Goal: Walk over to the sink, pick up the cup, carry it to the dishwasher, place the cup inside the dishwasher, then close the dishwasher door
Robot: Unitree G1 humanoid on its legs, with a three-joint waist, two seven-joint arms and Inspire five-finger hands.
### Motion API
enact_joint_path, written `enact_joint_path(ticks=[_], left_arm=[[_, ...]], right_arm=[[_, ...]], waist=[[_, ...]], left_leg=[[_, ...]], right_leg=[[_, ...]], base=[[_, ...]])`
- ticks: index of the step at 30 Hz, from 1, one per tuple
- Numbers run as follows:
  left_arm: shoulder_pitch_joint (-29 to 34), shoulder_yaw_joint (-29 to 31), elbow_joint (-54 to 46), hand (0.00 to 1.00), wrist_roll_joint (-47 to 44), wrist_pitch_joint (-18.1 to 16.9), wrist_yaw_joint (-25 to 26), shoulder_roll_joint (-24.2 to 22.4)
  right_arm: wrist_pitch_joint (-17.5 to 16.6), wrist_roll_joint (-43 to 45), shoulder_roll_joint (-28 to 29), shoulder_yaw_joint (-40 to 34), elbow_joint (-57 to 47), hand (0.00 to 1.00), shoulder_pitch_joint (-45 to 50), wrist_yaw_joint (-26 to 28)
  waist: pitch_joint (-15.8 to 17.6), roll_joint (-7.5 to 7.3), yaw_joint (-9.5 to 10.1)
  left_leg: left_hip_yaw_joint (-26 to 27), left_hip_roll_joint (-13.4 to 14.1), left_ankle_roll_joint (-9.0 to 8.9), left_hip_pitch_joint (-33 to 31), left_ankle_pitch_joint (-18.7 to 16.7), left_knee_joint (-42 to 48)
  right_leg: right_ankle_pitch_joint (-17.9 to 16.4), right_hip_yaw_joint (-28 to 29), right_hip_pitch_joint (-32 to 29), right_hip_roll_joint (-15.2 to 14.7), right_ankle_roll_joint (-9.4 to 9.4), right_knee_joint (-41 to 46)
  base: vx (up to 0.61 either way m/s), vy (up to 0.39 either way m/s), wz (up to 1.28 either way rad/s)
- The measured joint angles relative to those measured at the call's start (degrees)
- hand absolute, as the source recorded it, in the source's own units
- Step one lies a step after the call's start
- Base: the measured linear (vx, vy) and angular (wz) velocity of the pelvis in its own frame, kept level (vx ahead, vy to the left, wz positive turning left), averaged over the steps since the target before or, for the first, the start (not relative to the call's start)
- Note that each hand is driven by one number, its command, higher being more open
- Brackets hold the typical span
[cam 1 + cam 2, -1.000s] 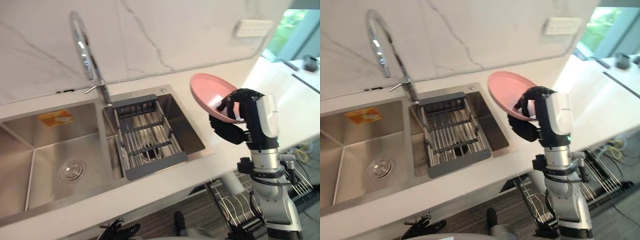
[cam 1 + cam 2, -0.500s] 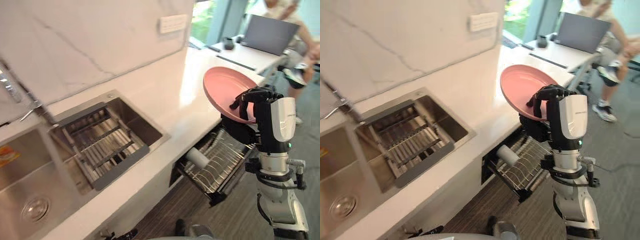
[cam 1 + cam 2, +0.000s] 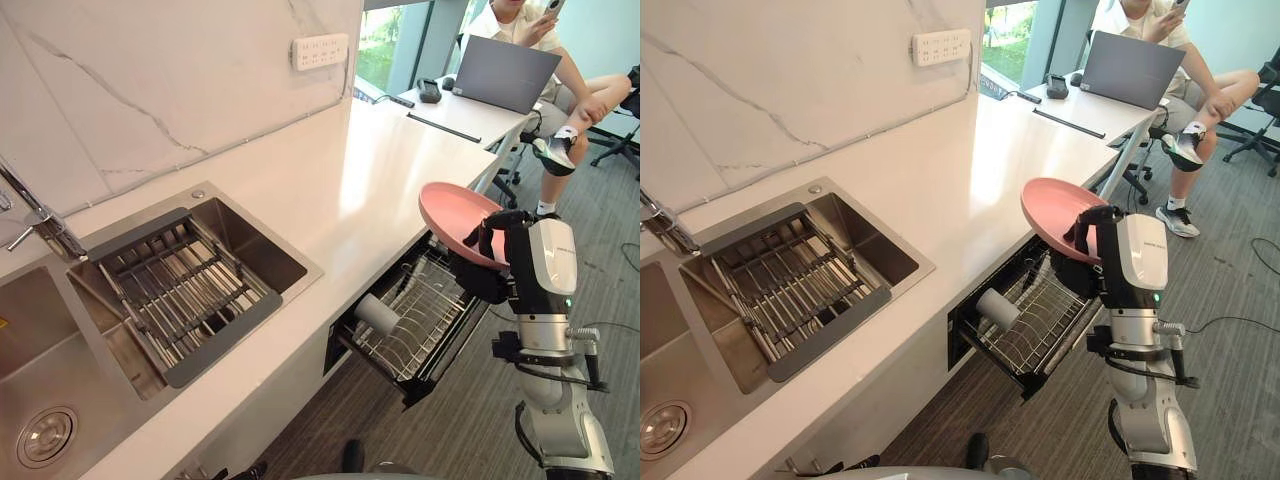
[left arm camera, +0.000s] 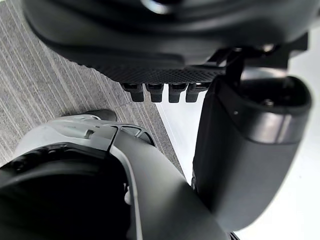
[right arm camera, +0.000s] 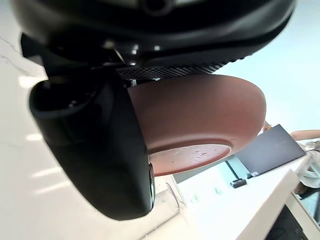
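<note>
One pink plate in the right hand, one dishwasher rack pulled out.
We see the right hand clamped on the plate's rim, just right of the counter, above the rack; one white cylinder lies inside. For the left hand, over the floor, we cannot tell.

White countertop along the marble wall. Carries a steel sink set into it, a dark slatted rack across the right basin. A grey laptop and a small dark object stand on a separate desk beyond the far end.
</note>
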Motion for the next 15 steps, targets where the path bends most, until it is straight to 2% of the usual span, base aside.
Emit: enact_joint_path(ticks=[7,12,13,15], left_arm=[[-0.76,0.96,-0.02,1.00,2.07,0.75,-0.11,-0.50],[-1.00,-0.36,-2.43,1.00,2.08,0.57,-0.41,-0.09],[-1.66,-0.85,-2.91,1.00,2.08,0.52,-0.39,-0.09],[-4.90,-3.14,-3.16,1.00,2.00,0.27,-0.16,0.06]], right_arm=[[2.85,1.14,1.86,-0.91,7.59,0.00,0.61,-0.12],[5.15,2.45,1.92,-0.72,13.59,0.00,-0.89,-2.97],[5.84,3.29,1.89,-0.58,16.09,0.00,-2.76,-4.09],[6.80,3.61,1.24,-0.24,19.70,0.00,-7.55,-7.13]], waist=[[0.74,1.27,-0.02],[1.13,1.78,0.19],[1.88,1.99,0.19],[5.52,2.77,0.23]], left_leg=[[-0.39,-0.15,-0.01,-0.60,0.00,-0.28],[-0.46,-0.39,0.10,-6.36,0.07,1.24],[-0.74,-0.39,0.33,-8.78,0.17,3.03],[-2.33,-0.28,0.93,-12.94,-0.16,6.51]], right_leg=[[-0.04,-0.15,-0.67,-0.10,0.06,-0.01],[0.03,-0.06,-5.90,-0.57,0.10,0.36],[0.93,-0.03,-7.67,-0.92,-0.18,0.70],[0.56,-0.23,-11.72,-1.94,-0.54,4.05]], base=[[-0.01,0.018,0.02],[0.00,0.007,0.00],[0.00,0.047,-0.01],[-0.05,0.074,0.05]])
